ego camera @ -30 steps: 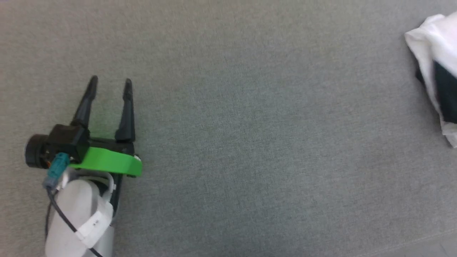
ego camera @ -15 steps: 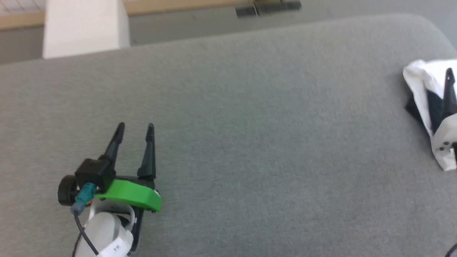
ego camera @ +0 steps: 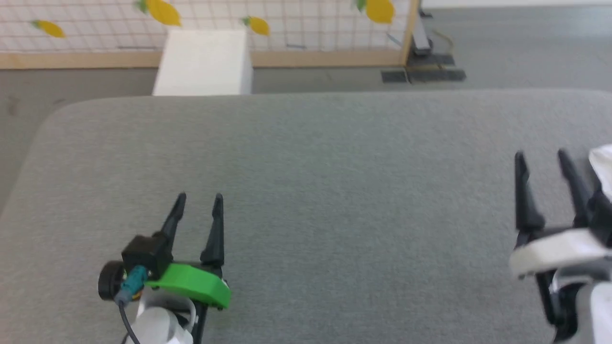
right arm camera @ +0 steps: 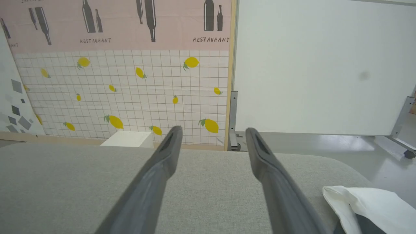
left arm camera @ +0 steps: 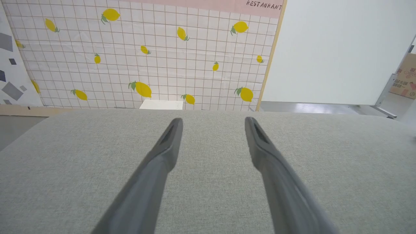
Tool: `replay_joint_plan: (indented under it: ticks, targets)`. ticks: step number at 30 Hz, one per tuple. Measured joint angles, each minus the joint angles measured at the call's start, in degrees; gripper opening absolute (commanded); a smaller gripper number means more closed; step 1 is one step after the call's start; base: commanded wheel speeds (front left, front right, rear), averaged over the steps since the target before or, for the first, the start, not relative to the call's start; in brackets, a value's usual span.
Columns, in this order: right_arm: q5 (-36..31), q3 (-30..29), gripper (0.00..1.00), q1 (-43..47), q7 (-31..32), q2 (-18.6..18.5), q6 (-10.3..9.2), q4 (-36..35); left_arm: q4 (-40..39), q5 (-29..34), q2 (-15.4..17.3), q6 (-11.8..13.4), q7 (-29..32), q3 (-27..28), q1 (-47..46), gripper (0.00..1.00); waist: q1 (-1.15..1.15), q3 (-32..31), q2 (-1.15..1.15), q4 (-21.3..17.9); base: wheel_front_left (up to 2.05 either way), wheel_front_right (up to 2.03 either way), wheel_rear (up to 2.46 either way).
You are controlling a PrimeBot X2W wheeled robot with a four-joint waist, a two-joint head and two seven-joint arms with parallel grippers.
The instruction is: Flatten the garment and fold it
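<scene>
The garment (right arm camera: 367, 203) lies bunched at the right end of the grey cushioned surface (ego camera: 334, 191), white cloth with a dark patch; a white sliver of the garment (ego camera: 603, 165) peeks in at the head view's right edge. My right gripper (ego camera: 541, 155) stands open just left of it, nothing between its fingers. In the right wrist view the right gripper (right arm camera: 212, 130) points past the surface's far edge, the garment to its lower right. My left gripper (ego camera: 199, 197) is open at the lower left, far from the garment; the left gripper (left arm camera: 212, 120) hovers empty over bare grey fabric.
A white box (ego camera: 203, 62) stands on the floor behind the surface, before a lemon-print tiled wall panel (left arm camera: 146, 55). A white board on a wheeled metal frame (right arm camera: 318, 68) stands to the right. The surface's rounded far corners drop to the floor.
The head camera has tilted up and swung, so the wall and floor now show. My right gripper has come further into view beside the garment. Both grippers stay open.
</scene>
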Motion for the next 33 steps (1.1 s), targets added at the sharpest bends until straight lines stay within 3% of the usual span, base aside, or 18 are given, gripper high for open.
replay_joint_plan:
  ticks: [15, 30, 31, 33]
  targets:
    - [1.78, 2.23, 1.00, 13.12, -4.79, 2.29, 0.00, 0.63, -0.29, -0.91, -0.66, 0.01, 0.00, -0.69, 7.14, 1.00, 0.00, -6.54, 0.00, 4.33, 0.00, 0.00, 0.00]
    - [2.53, 3.09, 1.00, 15.02, -5.55, 2.30, 0.00, 2.74, -0.30, -1.42, -0.82, 0.26, 0.00, -1.13, 9.00, 1.00, 0.00, -8.09, 0.00, 4.37, 0.00, 0.00, 0.00]
    - [2.50, 3.09, 0.00, 15.02, -5.58, 2.30, 0.00, 2.80, -0.27, -1.43, -0.80, 0.25, 0.01, -1.13, 9.00, 0.00, 0.00, -8.11, 0.00, 4.37, 0.00, 0.00, 0.00]
    - [2.50, 3.05, 0.00, 15.01, -5.46, 2.27, 0.00, 2.79, -0.31, -1.43, -0.78, 0.25, 0.07, -1.10, 8.93, 0.00, 0.00, -8.11, 0.00, 4.36, 0.00, 0.00, 0.00]
